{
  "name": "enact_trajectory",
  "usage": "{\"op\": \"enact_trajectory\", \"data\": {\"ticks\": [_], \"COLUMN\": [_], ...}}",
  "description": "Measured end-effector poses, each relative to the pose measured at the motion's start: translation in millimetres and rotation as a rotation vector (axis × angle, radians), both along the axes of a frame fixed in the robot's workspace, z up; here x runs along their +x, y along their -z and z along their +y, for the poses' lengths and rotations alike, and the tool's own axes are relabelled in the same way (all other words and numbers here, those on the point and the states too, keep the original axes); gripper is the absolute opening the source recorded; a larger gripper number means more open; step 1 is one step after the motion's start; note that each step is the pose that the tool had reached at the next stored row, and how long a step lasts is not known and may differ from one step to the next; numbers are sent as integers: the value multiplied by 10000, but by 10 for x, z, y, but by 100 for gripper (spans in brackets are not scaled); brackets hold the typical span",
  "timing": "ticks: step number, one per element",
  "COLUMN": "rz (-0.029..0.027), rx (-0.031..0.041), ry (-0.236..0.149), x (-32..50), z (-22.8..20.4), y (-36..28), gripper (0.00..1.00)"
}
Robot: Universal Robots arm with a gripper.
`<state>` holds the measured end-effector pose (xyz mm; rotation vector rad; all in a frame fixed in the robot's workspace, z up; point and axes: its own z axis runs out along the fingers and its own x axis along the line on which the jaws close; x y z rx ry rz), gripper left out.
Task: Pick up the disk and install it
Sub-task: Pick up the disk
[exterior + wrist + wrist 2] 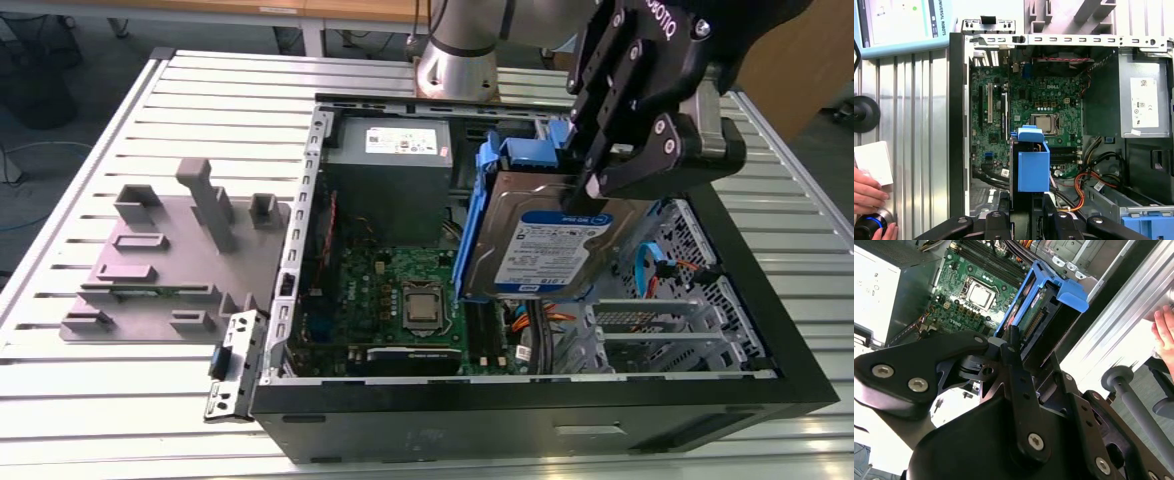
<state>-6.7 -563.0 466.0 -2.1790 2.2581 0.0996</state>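
Note:
The disk point(547, 245), a silver drive with a white-and-blue label and blue carrier rails, hangs on edge above the open computer case point(534, 415). My black gripper point(603, 180) is shut on its upper end, over the case's side at the exterior view's right. In the second wrist view the disk point(1051, 297) juts out past my fingers point(1013, 347), with the motherboard behind it. In the first wrist view the blue carrier end of the disk point(1033, 162) stands in front of the motherboard point(1039, 115).
Inside the case lie the motherboard point(400, 290), a grey power-supply box point(394, 145) and orange cables point(1081, 187). A grey fixture block point(174, 250) sits on the slatted table at the exterior view's left. A person's hand point(869, 195) rests beside the case.

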Motion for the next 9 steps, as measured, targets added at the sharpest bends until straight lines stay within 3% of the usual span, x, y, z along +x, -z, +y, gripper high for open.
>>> {"op": "enact_trajectory", "data": {"ticks": [9], "rz": [0], "rx": [-1], "ry": [-1], "x": [55], "z": [0], "y": [0], "gripper": [35]}}
